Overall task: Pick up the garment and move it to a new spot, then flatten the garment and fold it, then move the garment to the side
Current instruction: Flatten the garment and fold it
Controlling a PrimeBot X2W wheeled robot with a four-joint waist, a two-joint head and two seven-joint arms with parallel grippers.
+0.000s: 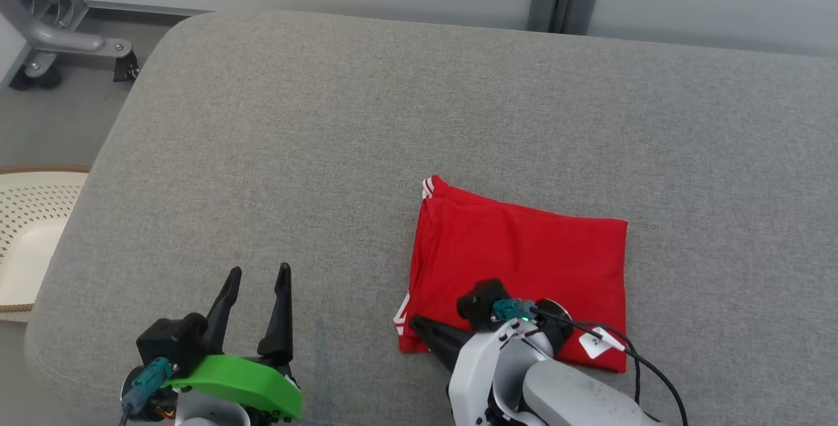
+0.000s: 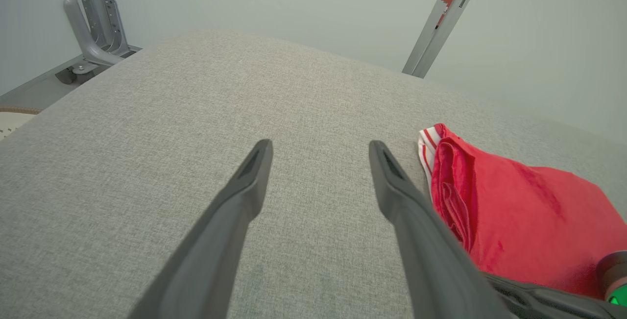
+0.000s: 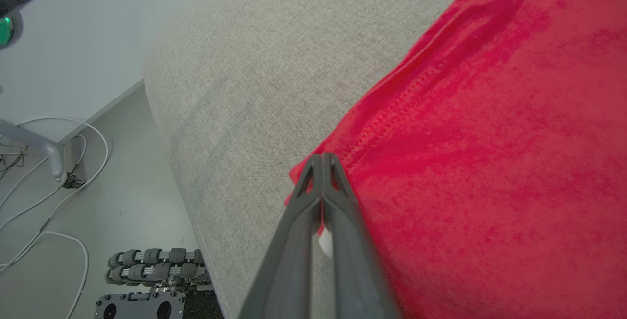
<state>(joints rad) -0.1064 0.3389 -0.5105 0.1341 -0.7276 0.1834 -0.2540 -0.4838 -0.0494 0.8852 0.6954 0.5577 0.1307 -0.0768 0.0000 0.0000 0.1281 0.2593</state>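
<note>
At 7 o'clock, nearest: L gripper (image 1: 259, 270), jaws wide, nothing btwn them. At 5 o'clock, R gripper (image 3: 323, 158), jaws pressed tight at the near-left corner of the folded red garment (image 1: 524, 262). Grey cushion (image 1: 393, 99) stretches toward 12.

left gripper (image 1: 258, 270): sitting low, fingers spread wide, pointing up and away | right gripper (image 1: 416, 322): fingers pinched tight together, aimed off to the robot's left | right forearm (image 1: 563, 400): pale, angled in from below
</note>
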